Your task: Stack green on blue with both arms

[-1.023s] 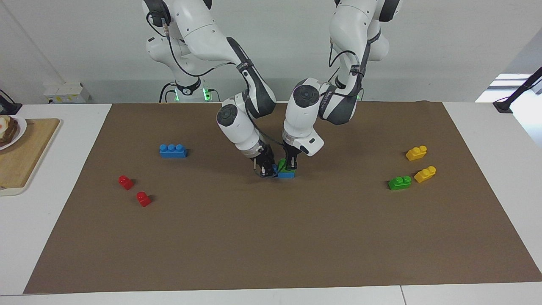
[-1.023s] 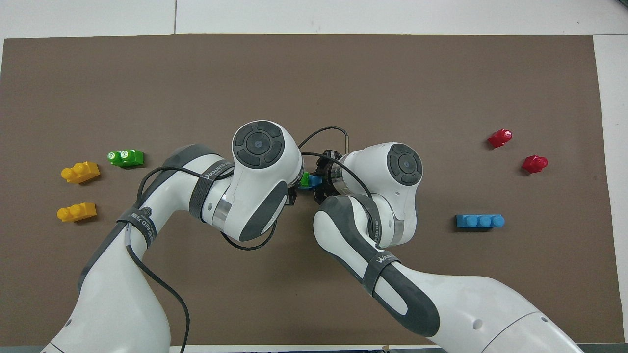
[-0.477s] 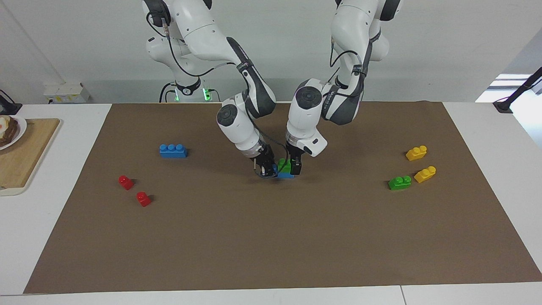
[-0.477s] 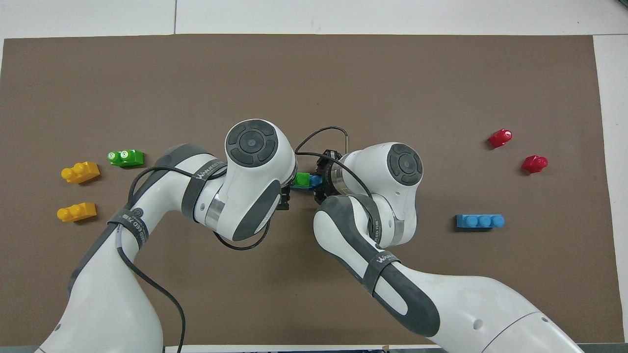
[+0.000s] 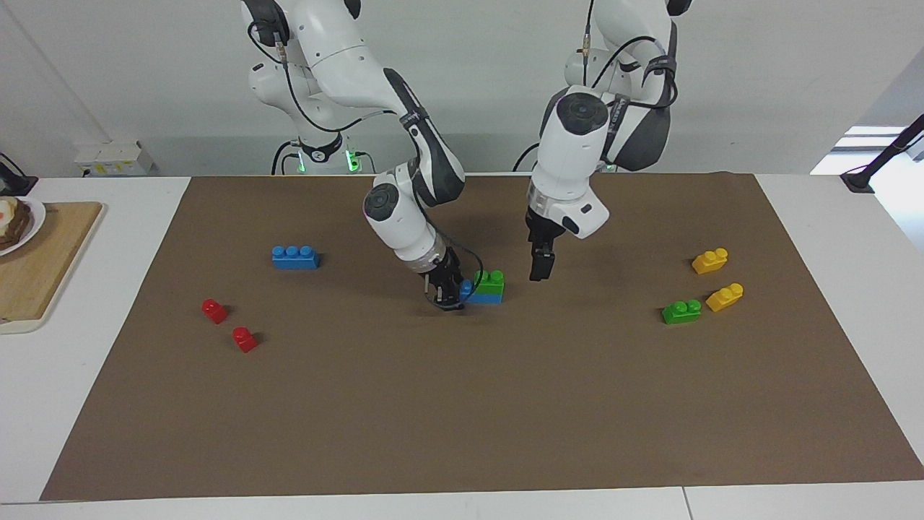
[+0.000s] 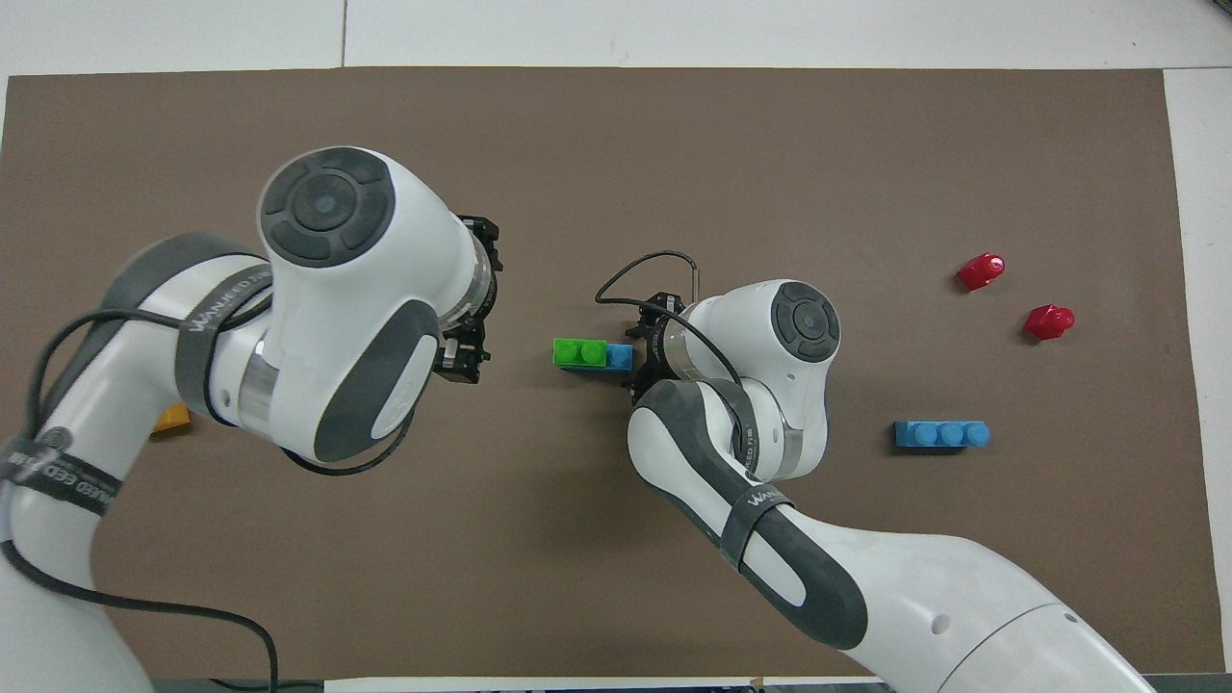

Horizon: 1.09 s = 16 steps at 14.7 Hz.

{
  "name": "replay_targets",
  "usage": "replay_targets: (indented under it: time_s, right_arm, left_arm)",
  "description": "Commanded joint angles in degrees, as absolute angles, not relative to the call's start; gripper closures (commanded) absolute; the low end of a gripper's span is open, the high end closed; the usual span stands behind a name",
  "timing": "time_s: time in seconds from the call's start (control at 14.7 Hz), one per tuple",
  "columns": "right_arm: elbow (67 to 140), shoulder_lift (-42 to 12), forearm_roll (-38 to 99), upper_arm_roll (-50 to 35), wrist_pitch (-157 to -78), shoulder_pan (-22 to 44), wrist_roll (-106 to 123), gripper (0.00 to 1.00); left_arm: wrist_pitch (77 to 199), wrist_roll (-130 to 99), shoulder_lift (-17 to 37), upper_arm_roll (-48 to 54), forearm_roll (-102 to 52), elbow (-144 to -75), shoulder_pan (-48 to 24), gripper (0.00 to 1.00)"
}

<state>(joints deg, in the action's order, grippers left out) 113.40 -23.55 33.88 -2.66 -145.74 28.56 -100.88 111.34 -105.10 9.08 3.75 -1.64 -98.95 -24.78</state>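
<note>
Bricks: two green, two blue. Left hand released; right hand unclear.

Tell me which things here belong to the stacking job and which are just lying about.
In the job: green brick on blue brick; right hand; left hand.
Lying about: spare blue brick, spare green brick, yellow bricks, red bricks.

A white table carries a brown mat, with a wooden cutting board at the right arm's edge.
</note>
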Motion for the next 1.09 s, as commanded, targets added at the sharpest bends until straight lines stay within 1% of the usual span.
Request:
replay_targets:
  time_s: [0.0, 0.2, 0.48, 0.55, 0.68, 0.82, 1.02]
  right_arm:
    - [114.3, -23.4, 35.3, -3.2, -147.4, 28.0, -99.2, 0.26]
    - [114.1, -22.7, 35.2, -3.2, -145.5, 25.8, -99.1, 0.22]
    - [113.5, -19.4, 35.1, -3.0, -138.1, 19.7, -95.6, 0.14]
    - [112.9, -18.5, 34.3, -2.9, -135.8, 17.8, -93.0, 0.09]
    - [110.1, -16.6, 32.8, -2.6, -128.4, 13.6, -85.6, 0.02]
    - [108.0, -13.4, 27.1, -2.6, -121.8, 8.8, -75.9, 0.01]
    - [107.8, -8.3, 20.2, -2.6, -117.2, 5.2, -58.9, 0.01]
  left_arm:
    - [107.9, -95.1, 3.1, 4.1, -1.1, -100.1, -20.1, 0.00]
    - [102.9, -81.4, -1.0, 4.0, -1.2, -100.3, -15.4, 0.00]
    - [99.4, -64.6, -2.6, 4.0, -1.2, -100.3, -9.4, 0.00]
    - [99.0, -61.0, -3.0, 4.0, -1.2, -100.2, -7.7, 0.00]
    - [97.7, -53.6, -3.3, 4.0, -1.2, -100.2, -6.3, 0.00]
    - [96.6, -41.9, -3.3, 4.0, -1.1, -100.2, -4.3, 0.00]
    - [96.0, -24.5, -3.3, 3.9, -1.1, -100.2, -1.3, 0.00]
